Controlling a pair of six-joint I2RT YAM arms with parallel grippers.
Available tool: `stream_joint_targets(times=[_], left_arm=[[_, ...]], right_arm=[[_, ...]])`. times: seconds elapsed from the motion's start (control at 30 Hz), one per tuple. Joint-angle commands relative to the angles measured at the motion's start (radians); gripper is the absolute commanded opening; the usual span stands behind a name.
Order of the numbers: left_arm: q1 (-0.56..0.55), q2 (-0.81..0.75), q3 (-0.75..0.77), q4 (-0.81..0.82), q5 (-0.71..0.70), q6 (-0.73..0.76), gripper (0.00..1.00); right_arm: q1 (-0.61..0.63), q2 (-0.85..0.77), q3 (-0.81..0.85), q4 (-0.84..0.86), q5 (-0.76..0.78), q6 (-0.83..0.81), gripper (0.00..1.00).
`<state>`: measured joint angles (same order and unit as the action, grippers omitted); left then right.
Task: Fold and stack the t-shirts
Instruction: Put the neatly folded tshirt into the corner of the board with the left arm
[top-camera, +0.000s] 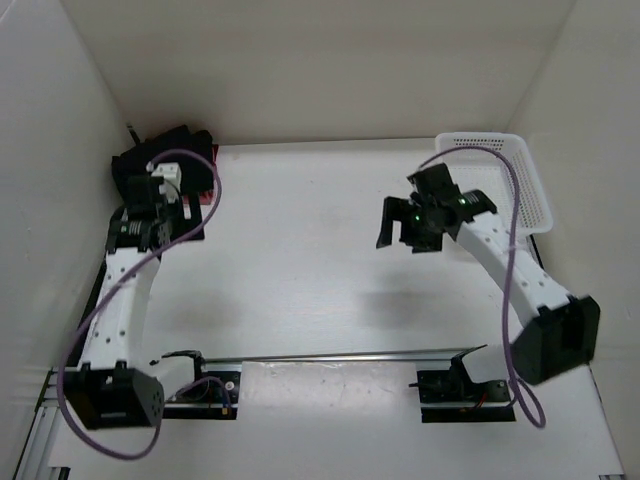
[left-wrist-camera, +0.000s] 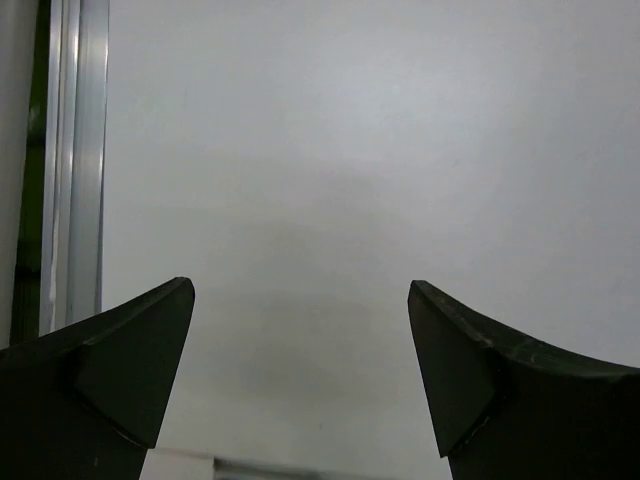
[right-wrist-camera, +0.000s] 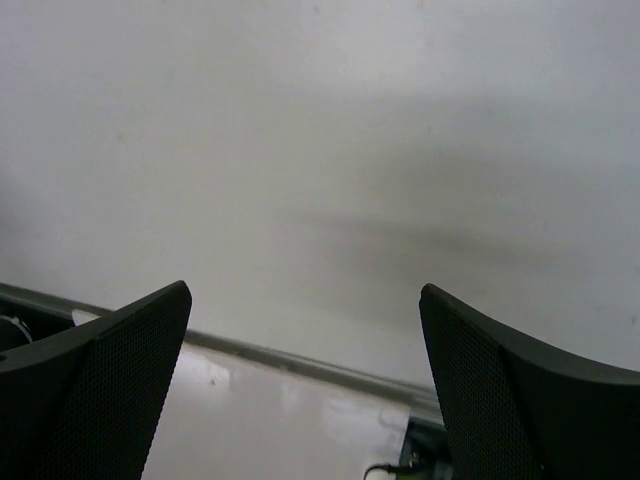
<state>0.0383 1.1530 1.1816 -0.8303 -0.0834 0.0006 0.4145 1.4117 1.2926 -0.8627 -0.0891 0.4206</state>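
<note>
The t-shirts lie in a pile at the table's far left corner, a black one (top-camera: 170, 148) on top and a strip of dark red one (top-camera: 208, 192) showing beneath at its right edge. My left gripper (top-camera: 140, 232) hovers over bare table on the near side of the pile. In the left wrist view its jaws (left-wrist-camera: 300, 300) stand wide apart, with only white tabletop between them. My right gripper (top-camera: 402, 240) hangs in the air over the right half of the table. Its jaws (right-wrist-camera: 305, 300) also stand wide open and hold nothing.
A white mesh basket (top-camera: 530, 195) stands at the far right, just behind the right arm. White walls enclose the table on three sides. A metal rail (top-camera: 330, 356) runs along the near edge between the arm bases, and another rail (left-wrist-camera: 75, 160) shows in the left wrist view.
</note>
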Motion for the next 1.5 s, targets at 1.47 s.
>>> stream_joint_targets(times=[1.47], left_arm=[[0.048, -0.814, -0.22, -0.598, 0.005, -0.001, 0.99]], right_arm=[[-0.013, -0.881, -0.477, -0.217, 0.043, 0.31, 1.0]])
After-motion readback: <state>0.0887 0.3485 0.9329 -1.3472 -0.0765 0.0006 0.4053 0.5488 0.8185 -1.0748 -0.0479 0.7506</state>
